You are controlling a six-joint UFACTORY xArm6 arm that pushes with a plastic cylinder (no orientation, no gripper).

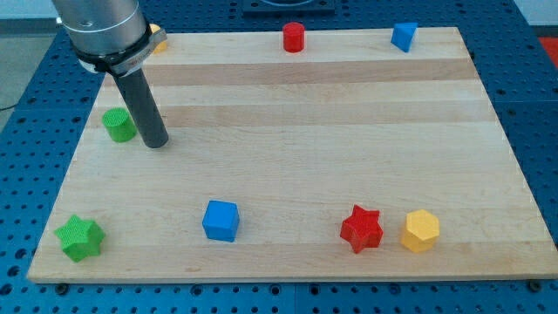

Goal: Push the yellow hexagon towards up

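The yellow hexagon point(420, 230) sits near the view's bottom right of the wooden board point(288, 157), just right of a red star point(361, 228). My tip point(156, 143) rests on the board at the view's upper left, far from the yellow hexagon. It is just right of a green cylinder-like block point(119, 125).
A blue cube point(220, 220) lies at the bottom centre-left and a green star point(80, 237) at the bottom left corner. A red cylinder point(294, 37) and a blue block point(403, 36) stand along the top edge. A yellow block point(158, 38) shows partly behind the arm.
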